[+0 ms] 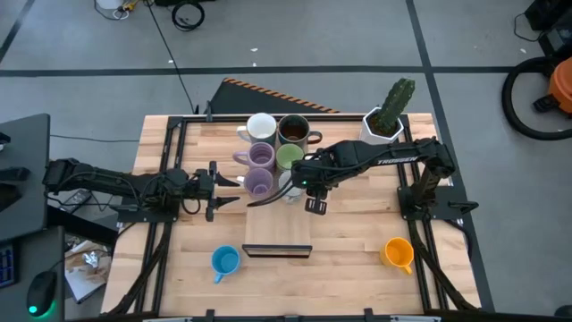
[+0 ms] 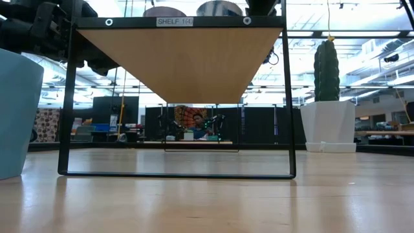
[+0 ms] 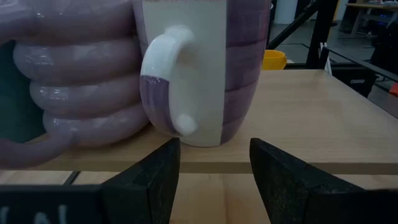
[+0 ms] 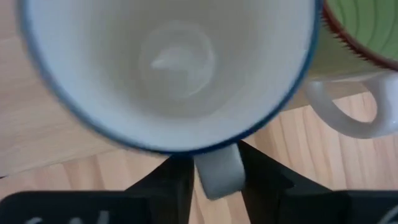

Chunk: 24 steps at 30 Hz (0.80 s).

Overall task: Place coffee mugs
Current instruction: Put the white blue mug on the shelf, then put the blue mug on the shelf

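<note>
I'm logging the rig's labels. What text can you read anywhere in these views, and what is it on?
"SHELF 1(4)": white label on the shelf's black top bar, low view; the digits are small and uncertain.
White lettering on the right arm, high view: too small to read.
Nothing else legible.

shelf frame (image 2: 178, 22) | label "SHELF 1(4)" | right arm (image 1: 393, 159) | "TROSSEN"

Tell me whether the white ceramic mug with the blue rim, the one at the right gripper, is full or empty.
Empty. The right wrist view looks down into the white blue-rimmed mug and shows its bare white bottom, no liquid. The right gripper straddles its handle.
</note>
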### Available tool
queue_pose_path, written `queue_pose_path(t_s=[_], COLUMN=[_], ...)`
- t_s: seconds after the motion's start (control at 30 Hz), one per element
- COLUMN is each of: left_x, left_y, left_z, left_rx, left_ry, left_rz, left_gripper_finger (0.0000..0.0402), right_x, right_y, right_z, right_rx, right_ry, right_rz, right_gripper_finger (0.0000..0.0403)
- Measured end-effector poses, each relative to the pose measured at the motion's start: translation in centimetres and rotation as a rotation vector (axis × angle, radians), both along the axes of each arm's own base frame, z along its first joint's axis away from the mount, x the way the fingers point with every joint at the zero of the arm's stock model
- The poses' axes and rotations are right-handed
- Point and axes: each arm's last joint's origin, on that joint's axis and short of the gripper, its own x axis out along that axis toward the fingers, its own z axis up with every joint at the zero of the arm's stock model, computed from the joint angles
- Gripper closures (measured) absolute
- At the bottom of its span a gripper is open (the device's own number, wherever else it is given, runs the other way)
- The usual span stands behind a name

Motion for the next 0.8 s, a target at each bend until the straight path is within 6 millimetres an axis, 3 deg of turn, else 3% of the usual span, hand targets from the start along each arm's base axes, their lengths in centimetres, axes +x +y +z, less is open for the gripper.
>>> queue_pose_path(t_s=[0.23,0.8], left_x=[0.0,0.0], left_y=[0.0,0.0], left_z=[0.0,-0.2], left_rx=[0.0,0.001], left_ry=[0.0,0.016], left_rz=[-0.001,0.0], left_gripper_finger=[0.02,0.02], right_x=[0.0,-1.1], right_y=[-0.3,-0.6], right_z=[0.0,1.0], right_rx=[0.001,-0.01], right_ry=[0.001,-0.005], right_rz=[-0.018,-0.014], right_gripper_finger=[0.0237,0.017])
